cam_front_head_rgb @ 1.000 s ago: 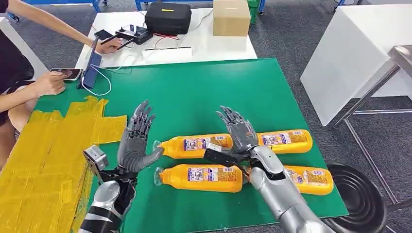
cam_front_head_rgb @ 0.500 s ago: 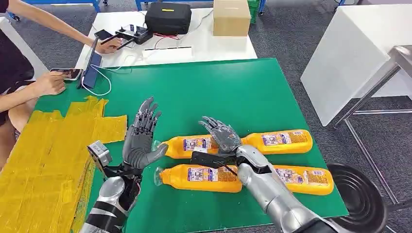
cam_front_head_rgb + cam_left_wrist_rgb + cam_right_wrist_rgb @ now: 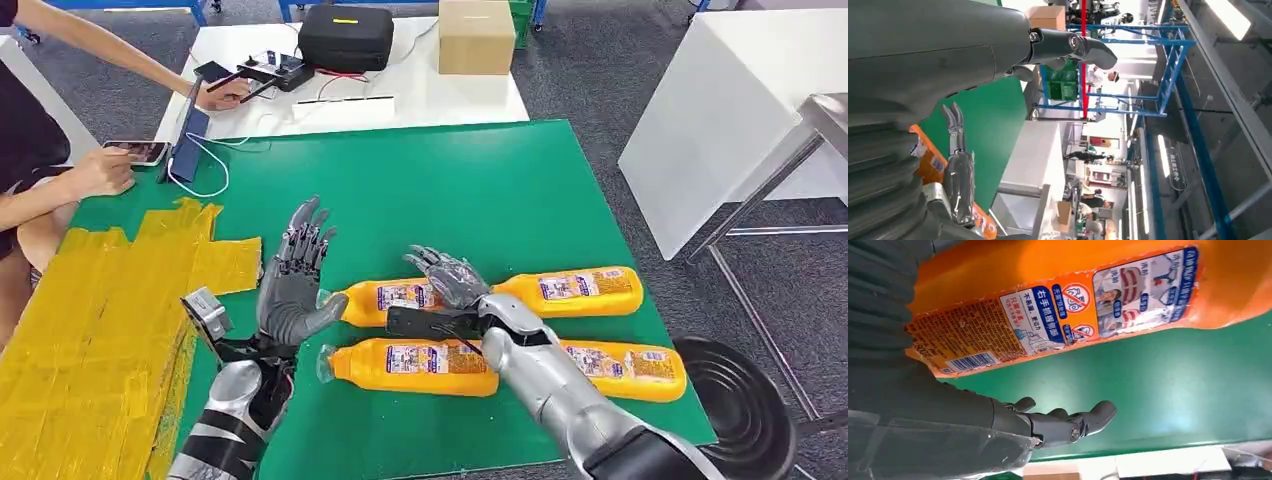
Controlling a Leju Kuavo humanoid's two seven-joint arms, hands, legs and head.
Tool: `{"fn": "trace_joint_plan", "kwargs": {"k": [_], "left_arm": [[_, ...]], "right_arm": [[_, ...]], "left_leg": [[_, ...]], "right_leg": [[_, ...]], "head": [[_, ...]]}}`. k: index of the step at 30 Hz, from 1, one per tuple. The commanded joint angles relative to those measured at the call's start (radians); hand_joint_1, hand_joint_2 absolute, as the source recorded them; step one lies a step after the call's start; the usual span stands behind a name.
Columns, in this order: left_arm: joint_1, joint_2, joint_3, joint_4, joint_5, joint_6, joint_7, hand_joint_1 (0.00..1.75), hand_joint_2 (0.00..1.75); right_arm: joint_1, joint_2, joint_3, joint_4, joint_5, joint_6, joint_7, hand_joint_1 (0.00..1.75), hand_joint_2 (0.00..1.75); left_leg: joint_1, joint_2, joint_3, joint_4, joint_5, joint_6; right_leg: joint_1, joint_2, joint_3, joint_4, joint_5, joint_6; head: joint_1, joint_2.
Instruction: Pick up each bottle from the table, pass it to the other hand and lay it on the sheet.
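4 orange bottles lie on the green table in 2 rows, none yet on the yellow sheet. The right hand hovers over the far-left bottle with fingers spread and holding nothing; whether they already touch the bottle is hard to tell from the head view. In the right wrist view that bottle lies just beside the fingers, label up.

The step in hand looks like the first grasp. To do it well, the right hand should settle across the bottle's middle, over the label, so the weight balances and both ends stay free for the handover. The near-left bottle lies just beside it, so the fingers need to close without nudging it.

The left hand waits upright and open near the bottle caps, holding nothing, well placed to receive.
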Motion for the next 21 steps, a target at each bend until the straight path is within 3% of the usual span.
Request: {"fn": "trace_joint_plan", "kwargs": {"k": [1, 5, 11, 12, 14, 15, 16, 19, 20, 21], "left_arm": [[-0.052, 0.002, -0.026, 0.069, 0.015, -0.006, -0.008, 0.00, 1.75], [-0.061, -0.003, -0.025, 0.086, 0.019, -0.008, -0.008, 0.00, 1.75], [-0.063, -0.012, -0.039, 0.098, 0.023, -0.018, -0.019, 0.00, 1.75], [-0.063, -0.013, -0.040, 0.098, 0.025, -0.019, -0.021, 0.00, 1.75], [-0.058, -0.013, -0.048, 0.086, 0.026, -0.023, -0.028, 0.00, 1.75], [-0.054, -0.014, -0.051, 0.080, 0.026, -0.021, -0.028, 0.00, 1.75], [-0.047, -0.012, -0.060, 0.066, 0.020, -0.021, -0.031, 0.00, 1.75], [-0.037, -0.015, -0.072, 0.047, 0.018, -0.022, -0.033, 0.00, 1.75], [-0.026, -0.011, -0.084, 0.021, 0.014, -0.023, -0.036, 0.00, 1.75], [-0.023, -0.010, -0.091, 0.012, 0.010, -0.024, -0.037, 0.00, 1.75]], "right_arm": [[-0.158, 0.025, 0.106, 0.241, 0.046, 0.042, 0.104, 0.00, 1.75], [-0.187, 0.034, 0.134, 0.286, 0.073, 0.084, 0.175, 0.00, 1.75], [-0.205, 0.036, 0.146, 0.309, 0.085, 0.112, 0.195, 0.00, 1.75], [-0.207, 0.034, 0.148, 0.312, 0.087, 0.116, 0.195, 0.07, 1.75], [-0.210, 0.029, 0.151, 0.315, 0.089, 0.125, 0.192, 0.44, 1.75], [-0.209, 0.026, 0.151, 0.316, 0.090, 0.125, 0.192, 0.80, 1.75], [-0.206, 0.022, 0.153, 0.316, 0.092, 0.123, 0.191, 1.29, 1.75], [-0.202, 0.018, 0.156, 0.318, 0.095, 0.122, 0.189, 1.34, 1.75], [-0.200, 0.019, 0.157, 0.318, 0.096, 0.120, 0.189, 1.52, 1.75], [-0.199, 0.018, 0.157, 0.318, 0.097, 0.118, 0.188, 1.57, 1.75]], "left_leg": [[0.001, 0.000, 0.000, 0.001, -0.001, -0.002], [0.002, -0.002, 0.000, 0.002, -0.001, -0.002], [0.002, -0.002, 0.001, 0.002, -0.001, -0.002], [0.001, -0.002, 0.000, 0.001, 0.000, -0.002], [0.001, -0.002, 0.001, 0.001, 0.000, -0.001], [0.000, -0.002, 0.000, 0.000, 0.000, -0.001], [0.002, -0.003, 0.000, 0.002, -0.001, -0.002], [0.002, -0.003, 0.001, 0.001, -0.001, -0.002], [0.001, -0.002, 0.000, 0.001, 0.000, -0.001], [0.001, -0.002, 0.001, 0.001, 0.000, -0.001]], "right_leg": [[0.001, 0.003, 0.000, 0.001, 0.000, -0.001], [0.002, 0.002, 0.001, 0.000, 0.000, -0.001], [0.002, 0.001, 0.002, 0.000, -0.001, -0.001], [0.001, 0.000, 0.001, 0.000, -0.001, -0.001], [0.001, 0.001, 0.001, 0.000, 0.000, -0.001], [0.000, 0.000, 0.001, 0.000, 0.000, 0.000], [0.001, 0.000, 0.001, 0.000, 0.000, -0.001], [0.001, 0.000, 0.002, 0.000, 0.000, -0.001], [0.001, 0.000, 0.001, 0.000, 0.000, -0.001], [0.000, 0.000, 0.001, 0.000, 0.000, 0.000]], "head": [[0.000, 0.000], [0.000, 0.000], [0.000, 0.000], [0.000, 0.000], [0.000, 0.000], [0.000, 0.000], [0.000, 0.000], [0.000, 0.000], [0.000, 0.000], [0.000, 0.000]]}}
